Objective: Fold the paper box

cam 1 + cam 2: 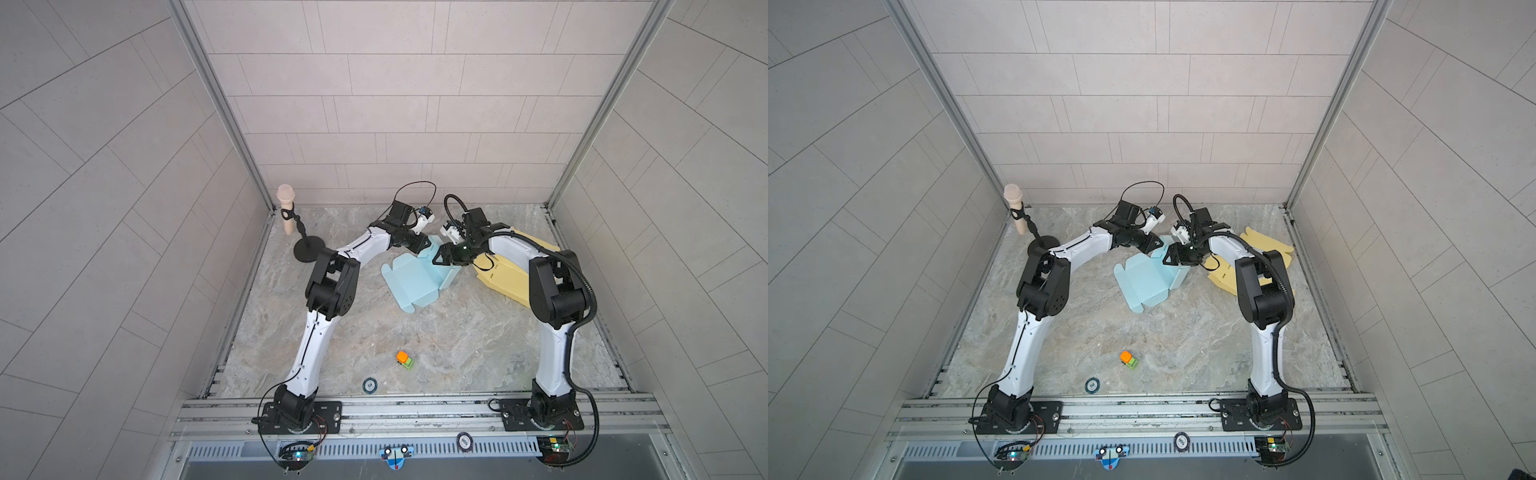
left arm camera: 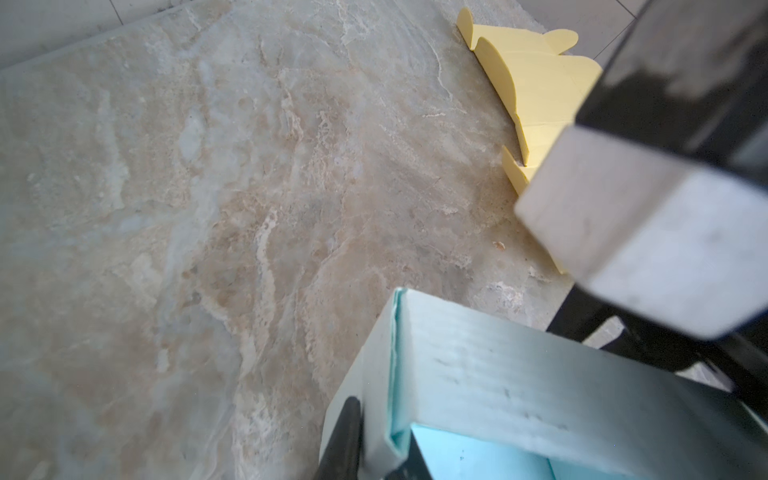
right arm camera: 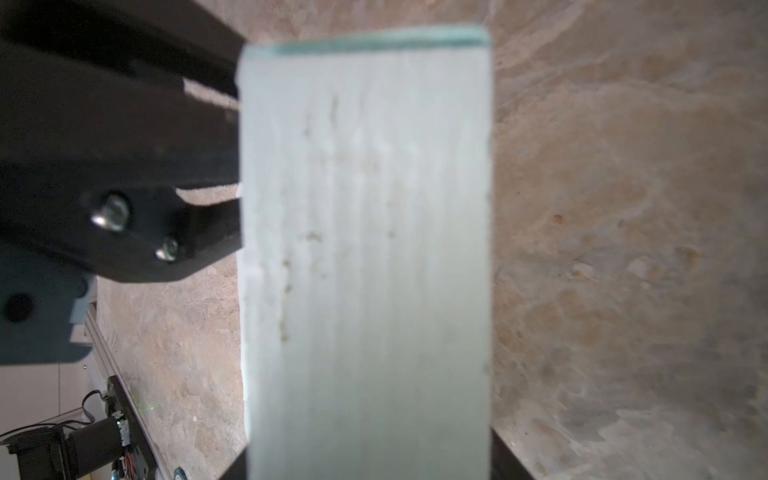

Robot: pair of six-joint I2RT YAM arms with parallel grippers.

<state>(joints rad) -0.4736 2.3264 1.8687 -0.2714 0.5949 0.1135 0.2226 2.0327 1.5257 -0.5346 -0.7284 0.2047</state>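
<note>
The light blue paper box [image 1: 415, 278] lies partly folded on the marble table, mid-back in both top views [image 1: 1146, 278]. My left gripper [image 1: 420, 246] is at its far side. In the left wrist view it [image 2: 378, 453] is shut on a raised wall of the box [image 2: 498, 374], one black finger [image 2: 345, 436] outside and one inside. My right gripper [image 1: 441, 258] faces it from the right. In the right wrist view a pale box panel [image 3: 365, 249] fills the gap between its wide-set fingers [image 3: 507, 457]. I cannot tell whether they press it.
A flat yellow box blank [image 1: 507, 270] lies under the right arm, also seen in the left wrist view [image 2: 536, 91]. A microphone on a stand [image 1: 286, 216] stands back left. A small orange-green toy [image 1: 404, 359] and a round disc [image 1: 369, 385] lie near the front edge.
</note>
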